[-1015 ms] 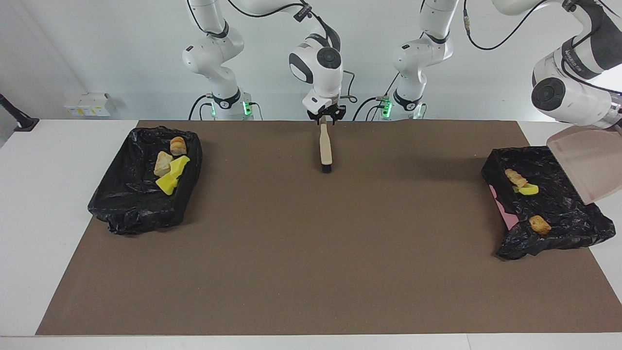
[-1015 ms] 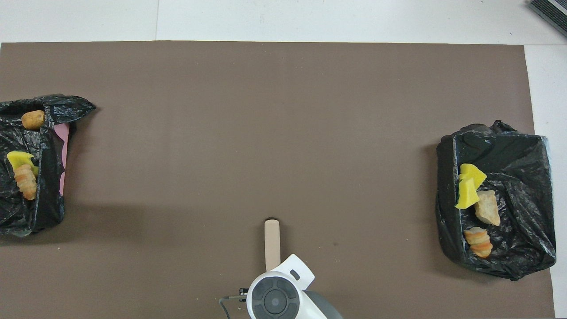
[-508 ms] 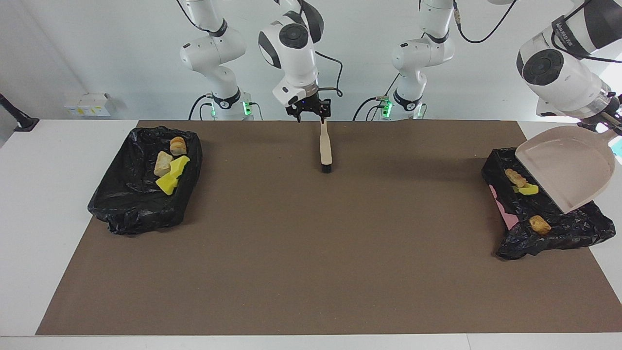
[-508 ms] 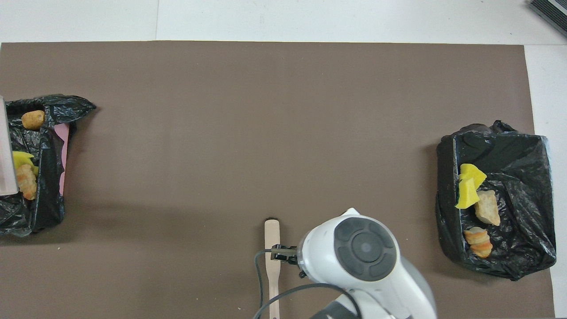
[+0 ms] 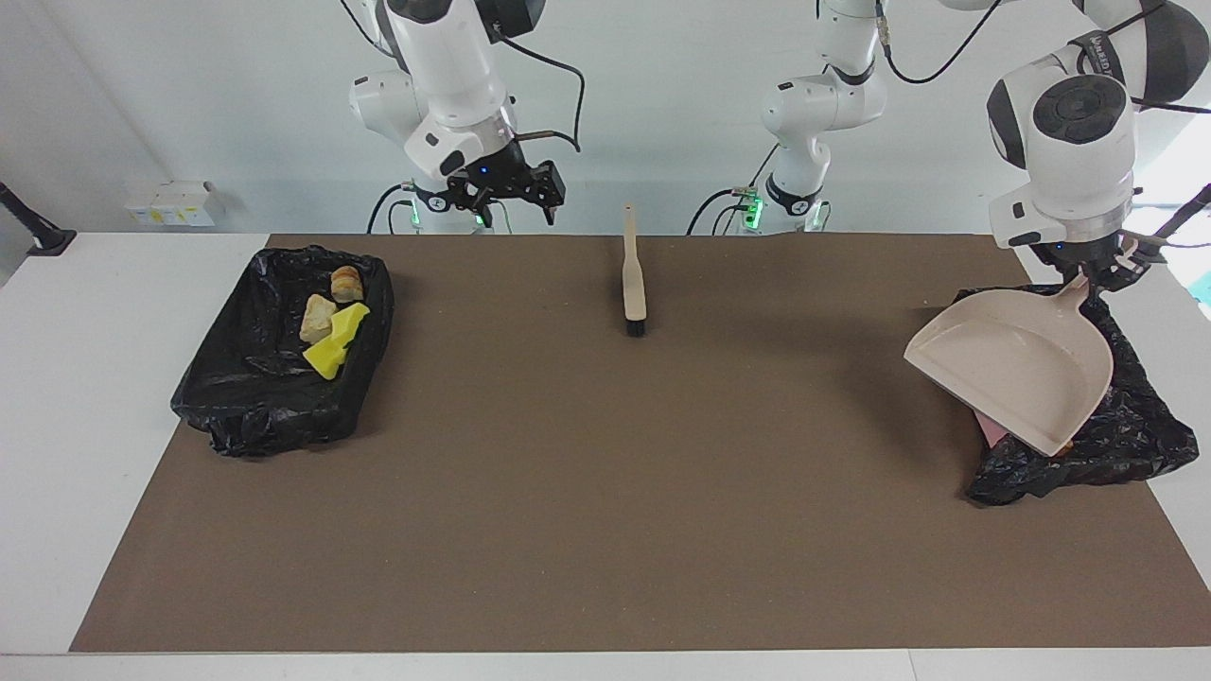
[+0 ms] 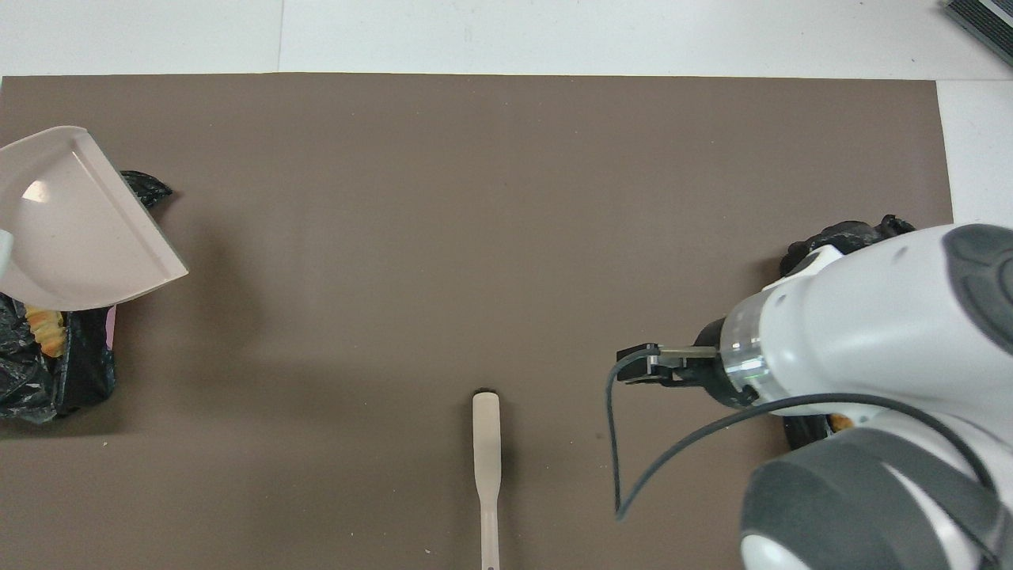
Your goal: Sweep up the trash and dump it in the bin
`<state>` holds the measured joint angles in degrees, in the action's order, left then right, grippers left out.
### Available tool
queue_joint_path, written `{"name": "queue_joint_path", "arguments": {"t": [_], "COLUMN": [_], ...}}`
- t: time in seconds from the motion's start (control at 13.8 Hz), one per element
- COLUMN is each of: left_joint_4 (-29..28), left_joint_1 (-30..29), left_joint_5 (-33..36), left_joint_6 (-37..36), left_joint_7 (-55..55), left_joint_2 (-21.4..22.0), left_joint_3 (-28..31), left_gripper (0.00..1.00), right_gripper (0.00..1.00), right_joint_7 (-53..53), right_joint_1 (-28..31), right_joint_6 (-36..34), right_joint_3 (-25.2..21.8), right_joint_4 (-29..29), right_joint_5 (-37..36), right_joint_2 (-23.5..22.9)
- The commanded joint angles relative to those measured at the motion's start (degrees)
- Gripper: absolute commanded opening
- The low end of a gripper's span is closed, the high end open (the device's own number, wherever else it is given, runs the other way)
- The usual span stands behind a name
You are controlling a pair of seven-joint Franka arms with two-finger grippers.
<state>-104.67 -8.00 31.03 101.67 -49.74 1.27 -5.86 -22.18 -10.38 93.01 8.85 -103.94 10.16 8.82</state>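
Brush released; dustpan emptied.
Right gripper [image 5: 518,194], jaws apart, has left brush [image 5: 633,288]; left gripper [image 5: 1097,274] clamps dustpan [image 5: 1017,364], swung level over the 3 o'clock bin [image 5: 1126,435].

A brown mat [image 5: 605,492] covers most of the white table [image 5: 85,378]. A small white box [image 5: 172,202] sits against the wall past the table's edge, at the right arm's end. A dark ribbed object [image 6: 981,20] pokes into the corner of the overhead view, off the mat.
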Motion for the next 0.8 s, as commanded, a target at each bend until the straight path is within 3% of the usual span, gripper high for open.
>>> {"name": "queue_joint_path", "arguments": {"t": [0.0, 0.29, 0.73], "left_joint_4": [-0.5, -2.6, -2.3], "left_joint_1": [0.5, 2.4, 13.9], "left_joint_5": [-9.7, -23.3, -28.9], "left_joint_6": [-0.9, -1.3, -0.7], "left_joint_7": [6.6, 23.6, 45.6], "left_joint_2": [0.8, 1.5, -0.8], "left_joint_3": [0.6, 0.5, 0.5], "left_gripper": [0.00, 0.00, 0.00], "right_gripper": [1.00, 1.00, 1.00], "right_joint_7": [2.4, 2.6, 2.8], "right_joint_1": [1.2, 4.4, 6.8], "right_joint_6": [-3.8, -11.2, -10.6], "right_joint_3": [0.8, 0.8, 0.6], "right_joint_4": [7.2, 18.0, 18.9], "right_joint_5": [-5.0, -7.5, -9.5], "right_joint_2": [-3.3, -9.0, -8.6]}}
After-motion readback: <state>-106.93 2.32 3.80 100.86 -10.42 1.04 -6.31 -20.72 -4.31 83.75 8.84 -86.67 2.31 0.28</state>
